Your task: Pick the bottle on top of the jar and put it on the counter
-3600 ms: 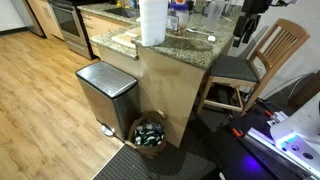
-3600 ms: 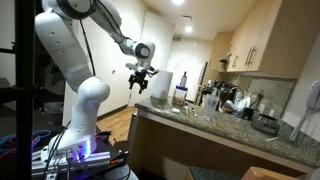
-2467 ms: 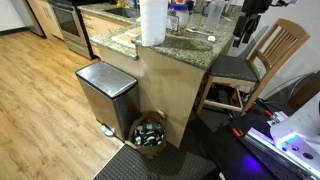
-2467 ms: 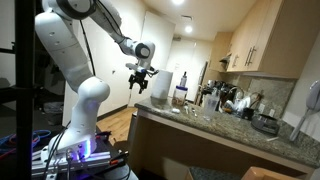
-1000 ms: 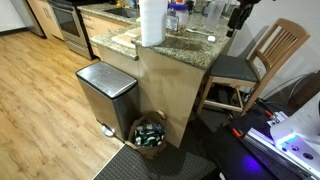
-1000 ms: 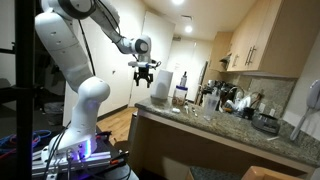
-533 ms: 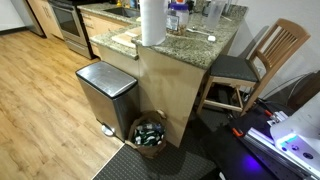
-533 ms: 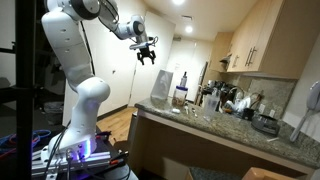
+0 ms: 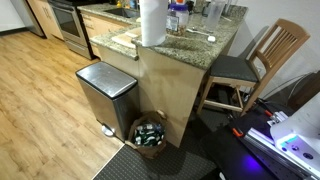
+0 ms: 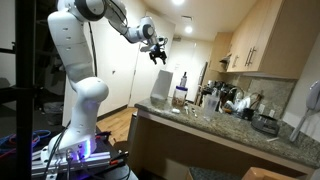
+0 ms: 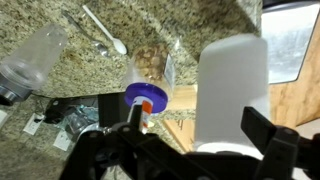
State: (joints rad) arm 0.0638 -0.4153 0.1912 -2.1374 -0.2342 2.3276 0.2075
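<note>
The clear jar with a dark blue lid stands on the granite counter next to the white paper-towel roll. The small orange-and-white bottle stands on the jar's lid. In an exterior view the jar is behind the roll. My gripper hangs high above that end of the counter, well clear of the jar. In the wrist view my gripper is open and empty, with the roll between its fingers in the picture. It is out of frame in the exterior view facing the bin.
A clear plastic bottle and a white spoon lie on the counter. A steel pedal bin and a wicker basket stand at the counter's base. A wooden chair is beside it.
My gripper has risen and moved across toward the roll and jar, leaving the top of the exterior view that faces the bin. The bottle and jar have not moved.
</note>
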